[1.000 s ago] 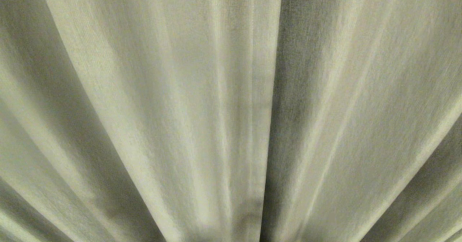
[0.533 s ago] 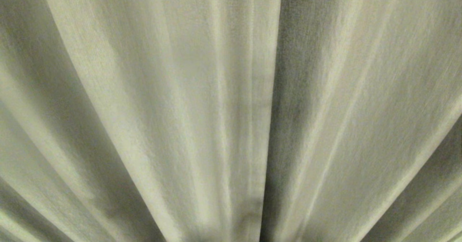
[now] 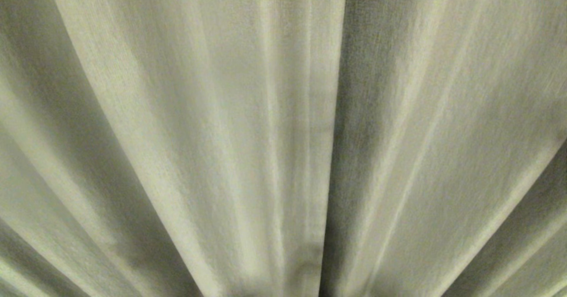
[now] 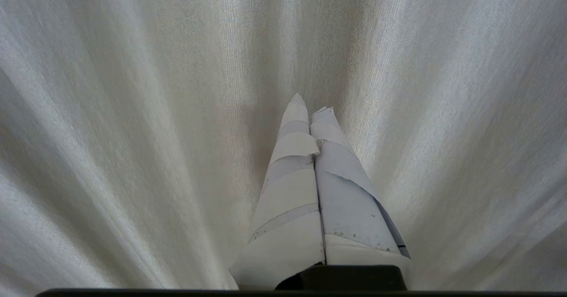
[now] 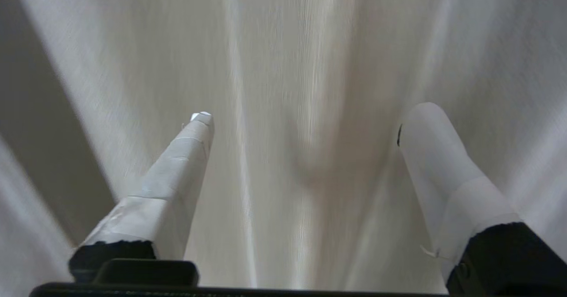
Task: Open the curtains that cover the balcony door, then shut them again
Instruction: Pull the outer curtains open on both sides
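2 curtains [image 3: 221,133] meet at a seam near 6 o'clock. Left pincer [image 4: 310,106] clenched, empty; right pincer [image 5: 305,119] spread wide, facing fabric. No writing.

Matt, finely woven cloth curtains [image 3: 221,133]

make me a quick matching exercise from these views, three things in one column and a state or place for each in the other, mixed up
Column one:
1. left gripper
2. right gripper
3. hemmed edge of one of the curtains

Column two:
A. fingers spread wide, pleated fabric showing between them
B. runs top to bottom near the middle of the head view, a dark fold beside it
C. taped fingers pressed together, tips pointing at the fabric

Pairs: 1-C, 2-A, 3-B
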`<state>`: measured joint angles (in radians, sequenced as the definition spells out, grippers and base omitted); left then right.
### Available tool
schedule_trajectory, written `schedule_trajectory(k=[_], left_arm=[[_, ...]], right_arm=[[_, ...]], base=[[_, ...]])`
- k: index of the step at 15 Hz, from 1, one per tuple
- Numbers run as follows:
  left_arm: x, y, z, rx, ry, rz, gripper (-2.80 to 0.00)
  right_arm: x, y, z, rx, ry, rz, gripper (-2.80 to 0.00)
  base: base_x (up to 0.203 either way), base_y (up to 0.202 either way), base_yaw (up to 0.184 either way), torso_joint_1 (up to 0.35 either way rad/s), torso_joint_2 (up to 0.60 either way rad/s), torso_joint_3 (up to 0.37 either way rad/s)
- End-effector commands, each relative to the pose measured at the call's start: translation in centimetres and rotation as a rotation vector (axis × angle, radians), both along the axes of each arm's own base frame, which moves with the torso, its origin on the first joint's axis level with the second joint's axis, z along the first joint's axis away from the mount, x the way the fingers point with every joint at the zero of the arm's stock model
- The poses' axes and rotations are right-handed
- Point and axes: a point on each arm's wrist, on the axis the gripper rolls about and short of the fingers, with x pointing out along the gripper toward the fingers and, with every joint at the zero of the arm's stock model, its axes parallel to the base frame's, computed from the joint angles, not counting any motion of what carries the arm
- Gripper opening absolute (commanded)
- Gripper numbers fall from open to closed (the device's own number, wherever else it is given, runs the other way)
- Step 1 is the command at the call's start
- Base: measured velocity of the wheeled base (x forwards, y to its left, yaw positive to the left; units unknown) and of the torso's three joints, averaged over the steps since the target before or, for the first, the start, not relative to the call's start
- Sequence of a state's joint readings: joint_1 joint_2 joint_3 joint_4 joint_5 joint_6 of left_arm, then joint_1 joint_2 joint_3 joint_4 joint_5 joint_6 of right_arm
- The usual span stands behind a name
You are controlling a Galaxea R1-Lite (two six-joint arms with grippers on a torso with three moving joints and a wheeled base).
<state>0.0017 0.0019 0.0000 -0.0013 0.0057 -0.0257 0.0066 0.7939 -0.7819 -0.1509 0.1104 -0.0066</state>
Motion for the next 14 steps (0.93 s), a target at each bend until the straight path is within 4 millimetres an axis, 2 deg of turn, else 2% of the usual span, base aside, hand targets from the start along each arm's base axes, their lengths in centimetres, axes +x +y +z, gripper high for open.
schedule_trajectory(k=[1, 7, 11, 12, 13, 14], left_arm=[[0.0, 0.0, 0.0, 0.0, -0.002, 0.0, -2.8], [0.0, 0.0, 0.0, 0.0, -0.002, 0.0, -2.8], [0.0, 0.0, 0.0, 0.0, -0.002, 0.001, -2.8], [0.0, 0.0, 0.0, 0.0, -0.002, 0.002, -2.8], [0.0, 0.0, 0.0, 0.0, -0.002, 0.001, -2.8], [0.0, 0.0, 0.0, 0.0, -0.002, 0.002, -2.8]], right_arm=[[4.0, 0.0, 0.5, 0.0, 0.049, 0.0, 0.0], [12.3, -0.1, 1.7, -0.008, 0.029, -0.013, 0.0], [16.3, -0.7, 1.3, -0.041, 0.014, -0.046, 0.0], [17.1, -1.0, 1.0, -0.055, 0.011, -0.06, -2.57], [17.9, -1.2, 0.9, -0.064, 0.005, -0.071, -2.8], [18.6, -1.3, 1.1, -0.068, -0.011, -0.076, -2.8]], base=[[0.0, 0.0, 0.0, 0.0, 0.0, 0.0], [0.0, 0.0, 0.0, 0.0, 0.0, 0.0], [0.0, 0.0, 0.0, 0.0, 0.0, 0.0], [0.0, 0.0, 0.0, 0.0, 0.0, 0.0], [0.0, 0.0, 0.0, 0.0, 0.0, 0.0], [0.0, 0.0, 0.0, 0.0, 0.0, 0.0]])
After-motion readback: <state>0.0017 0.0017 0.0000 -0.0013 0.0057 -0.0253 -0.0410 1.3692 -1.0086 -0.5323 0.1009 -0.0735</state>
